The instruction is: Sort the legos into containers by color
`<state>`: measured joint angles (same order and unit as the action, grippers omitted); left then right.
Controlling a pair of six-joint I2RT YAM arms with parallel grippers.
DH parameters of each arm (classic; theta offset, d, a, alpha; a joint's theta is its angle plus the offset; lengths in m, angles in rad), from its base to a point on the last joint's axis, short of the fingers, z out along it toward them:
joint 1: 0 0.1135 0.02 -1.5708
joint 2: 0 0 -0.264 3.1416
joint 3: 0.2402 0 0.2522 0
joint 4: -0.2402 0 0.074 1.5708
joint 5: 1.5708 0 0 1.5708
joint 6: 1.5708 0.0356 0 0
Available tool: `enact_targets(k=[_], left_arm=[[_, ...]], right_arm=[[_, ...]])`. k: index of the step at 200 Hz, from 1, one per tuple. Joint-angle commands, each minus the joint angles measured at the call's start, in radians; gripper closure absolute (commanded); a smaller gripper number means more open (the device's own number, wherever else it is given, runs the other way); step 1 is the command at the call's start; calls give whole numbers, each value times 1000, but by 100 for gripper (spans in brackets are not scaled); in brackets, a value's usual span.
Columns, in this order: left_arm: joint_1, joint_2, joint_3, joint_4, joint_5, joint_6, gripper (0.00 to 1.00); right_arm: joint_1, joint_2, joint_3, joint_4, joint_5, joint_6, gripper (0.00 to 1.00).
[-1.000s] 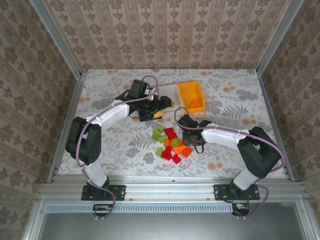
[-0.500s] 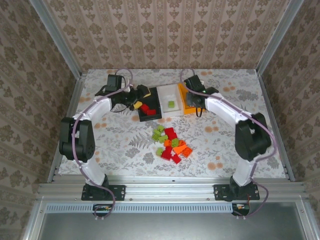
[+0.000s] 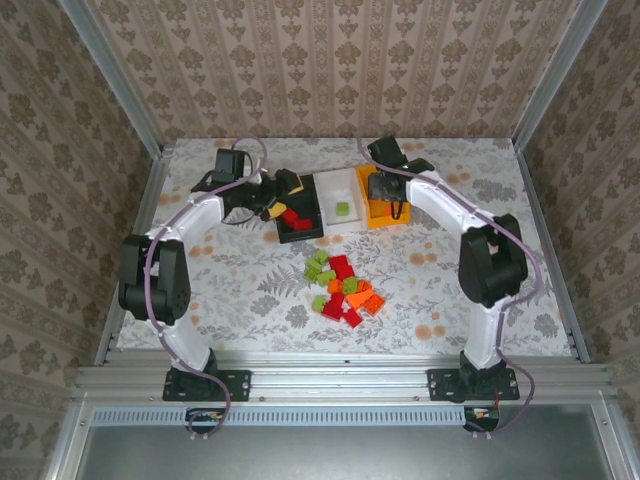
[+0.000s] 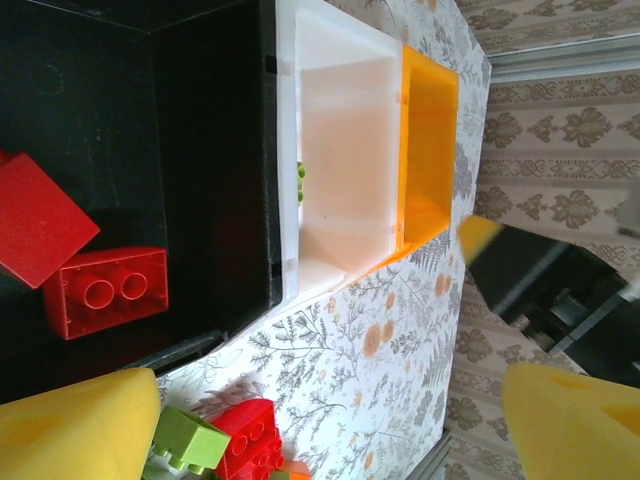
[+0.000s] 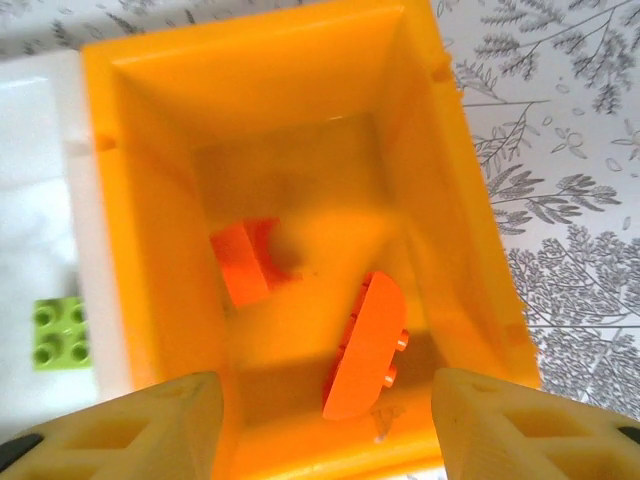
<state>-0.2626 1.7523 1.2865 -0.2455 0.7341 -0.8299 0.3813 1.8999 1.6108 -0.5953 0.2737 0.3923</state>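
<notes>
over the orange bin [image 5: 150,200], the right gripper [image 5: 320,425] hangs jaws apart, empty, above two orange legos [image 5: 365,345]. the left gripper [image 4: 330,412] gapes empty at the black bin [image 4: 200,120].

The brick pile [image 3: 342,288] crowds the middle of the bench [image 3: 240,290]; bare bench lies open to its left, right and near sides. The left pincer [image 3: 282,197] bars the black bin [image 3: 303,230] from the left, and the right pincer [image 5: 335,420] hangs over the orange bin [image 5: 470,200]. The white bin [image 3: 335,190] between them is open from above.
</notes>
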Motion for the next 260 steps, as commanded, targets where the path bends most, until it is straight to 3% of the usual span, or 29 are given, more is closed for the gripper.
enact_targets(k=[1,39,81,133,164,191,237,260], left_arm=[[-20,-46,2,10,19,-13,10],[-98,-36,2,31,51,-31,10],[-93,-38,-4,42,50,-31,9],[-71,-27,-13,56,54,-47,9],[-74,-28,-15,63,59,-53,9],[-85,-28,-15,69,64,-55,9],[-93,-24,-7,52,58,-40,9],[-92,-18,-7,56,61,-43,9]], right_arm=[[37,-194,-118,19,-53,30,43],[243,-335,-393,1,-45,63,45],[367,-289,-495,40,-131,139,42],[411,-295,-587,-2,-133,184,40],[438,-346,-671,19,-179,132,24],[440,-347,-684,27,-193,94,17],[440,-379,-674,21,-180,89,17],[441,-432,-686,26,-256,63,16]])
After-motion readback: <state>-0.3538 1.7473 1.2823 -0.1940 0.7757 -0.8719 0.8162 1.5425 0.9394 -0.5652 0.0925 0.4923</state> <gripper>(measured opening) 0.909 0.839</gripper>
